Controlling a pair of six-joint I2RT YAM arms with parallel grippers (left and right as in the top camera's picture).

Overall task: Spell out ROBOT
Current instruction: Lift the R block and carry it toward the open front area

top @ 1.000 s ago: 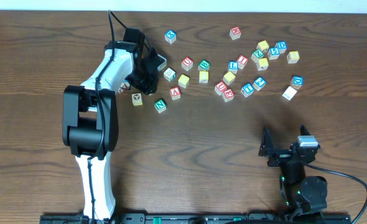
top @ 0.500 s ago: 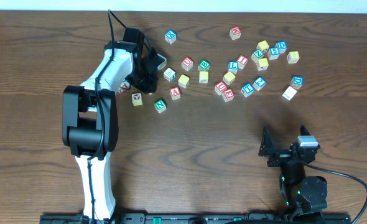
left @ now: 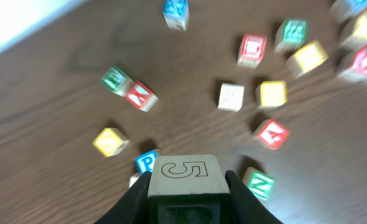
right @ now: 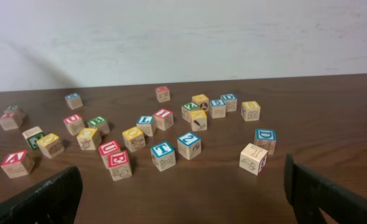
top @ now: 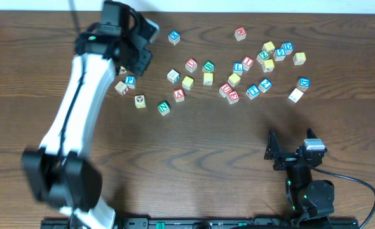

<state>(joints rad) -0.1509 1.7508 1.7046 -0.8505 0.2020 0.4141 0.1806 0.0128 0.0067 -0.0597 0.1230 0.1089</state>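
My left gripper [left: 188, 182] is shut on a wooden cube [left: 186, 175] with an outlined 5 on top. The cube's near face has green lettering, cut off by the frame edge. From overhead the left gripper [top: 142, 52] hangs raised over the table's back left, above the loose cubes. A green-lettered cube [top: 208, 66] lies in the scatter, with yellow-faced cubes [top: 187, 81] [top: 208, 77] close by. The blue T cube [right: 162, 149] [top: 252, 91] sits further right. My right gripper [right: 183, 199] [top: 292, 143] stands open and empty at the front right, short of the cubes.
The green N cube [top: 164, 108] [left: 259, 185] and red A cube [top: 179, 95] [left: 272, 132] lie just below the left gripper. A blue P cube [left: 146, 160] is there too. Several more cubes spread along the back right as far as [top: 304, 83].
The left arm has risen and swung back-left, lifting the cube off the table from beside the scatter. The right arm has not moved.
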